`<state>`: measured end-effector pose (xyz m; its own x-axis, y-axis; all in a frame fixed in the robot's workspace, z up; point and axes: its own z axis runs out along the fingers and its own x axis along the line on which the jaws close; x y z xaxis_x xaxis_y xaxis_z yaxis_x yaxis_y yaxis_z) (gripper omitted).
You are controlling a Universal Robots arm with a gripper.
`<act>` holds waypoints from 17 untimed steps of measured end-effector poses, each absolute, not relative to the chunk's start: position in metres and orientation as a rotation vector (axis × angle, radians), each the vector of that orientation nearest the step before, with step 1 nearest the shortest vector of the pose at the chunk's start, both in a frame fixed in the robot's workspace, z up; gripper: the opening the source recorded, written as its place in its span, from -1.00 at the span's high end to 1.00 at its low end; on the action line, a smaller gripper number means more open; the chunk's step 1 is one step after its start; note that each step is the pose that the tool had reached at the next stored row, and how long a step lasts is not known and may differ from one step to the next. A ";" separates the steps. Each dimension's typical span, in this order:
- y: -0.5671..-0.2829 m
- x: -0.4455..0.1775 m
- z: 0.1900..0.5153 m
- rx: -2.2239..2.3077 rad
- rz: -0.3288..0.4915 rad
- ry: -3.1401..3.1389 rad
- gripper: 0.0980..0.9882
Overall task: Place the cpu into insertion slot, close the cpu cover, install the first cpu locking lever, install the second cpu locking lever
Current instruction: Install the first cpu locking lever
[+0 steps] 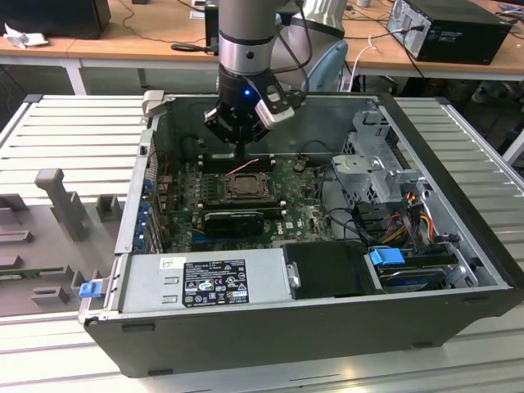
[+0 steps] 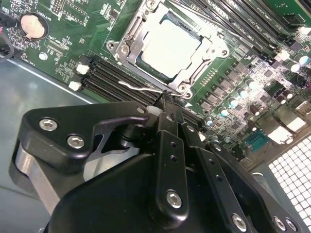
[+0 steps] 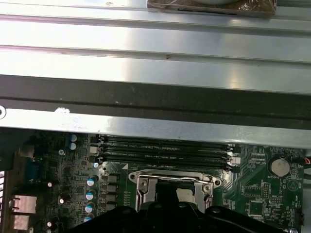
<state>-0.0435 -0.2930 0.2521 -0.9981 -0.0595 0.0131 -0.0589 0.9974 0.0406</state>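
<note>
The cpu (image 2: 170,48) lies in the insertion slot (image 2: 127,44) under the cpu cover (image 2: 206,48) — the clenched hand (image 2: 167,99) nips a thin, springy locking lever (image 2: 141,87), best held near its tip.

The cpu (image 2: 167,48) lies flat in the insertion slot (image 2: 130,57) on the green board, its pale metal face up. The cpu cover (image 2: 210,49), a silvery frame with a cut-out centre, lies closed around it (chip showing through). A thin wire locking lever (image 2: 141,88) sticks out beside the socket.
</note>
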 end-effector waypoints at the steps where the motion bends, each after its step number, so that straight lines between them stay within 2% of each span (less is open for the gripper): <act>1: -0.293 -0.043 0.252 0.093 -0.063 -3.125 0.98; 16: -0.293 -0.041 0.249 0.093 -0.065 -3.125 0.98; 17: -0.293 -0.040 0.249 0.093 -0.085 -3.125 0.98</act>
